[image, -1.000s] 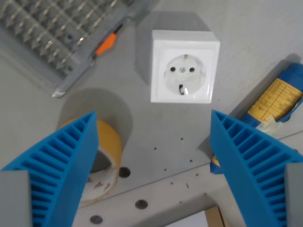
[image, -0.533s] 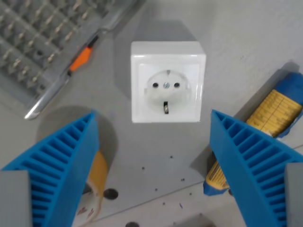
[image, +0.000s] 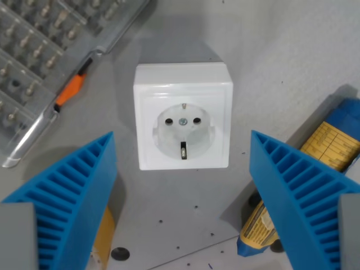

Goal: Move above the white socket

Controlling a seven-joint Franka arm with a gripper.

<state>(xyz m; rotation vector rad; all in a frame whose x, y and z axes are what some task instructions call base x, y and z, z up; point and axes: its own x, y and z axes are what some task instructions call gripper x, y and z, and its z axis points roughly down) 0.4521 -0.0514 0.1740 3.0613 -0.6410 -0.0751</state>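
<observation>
The white socket (image: 183, 117) is a square box with a round two-pin face, lying flat on the grey table near the middle of the wrist view. My gripper (image: 183, 185) hangs open above the table, mostly below the socket in the picture. Its two blue ribbed fingers (image: 67, 208) stand wide apart at the bottom left and bottom right, with nothing between them. The socket's lower edge lies a little below the fingertips in the picture.
A clear plastic bit case (image: 39, 62) with an orange latch (image: 70, 90) lies at the upper left. A blue and yellow packet (image: 315, 169) lies at the right, partly behind the right finger. A yellow tape roll (image: 104, 242) peeks out beside the left finger.
The camera has moved forward over the table: the socket has slid down and left in the picture and looks larger. The tape roll is now mostly hidden behind the left finger.
</observation>
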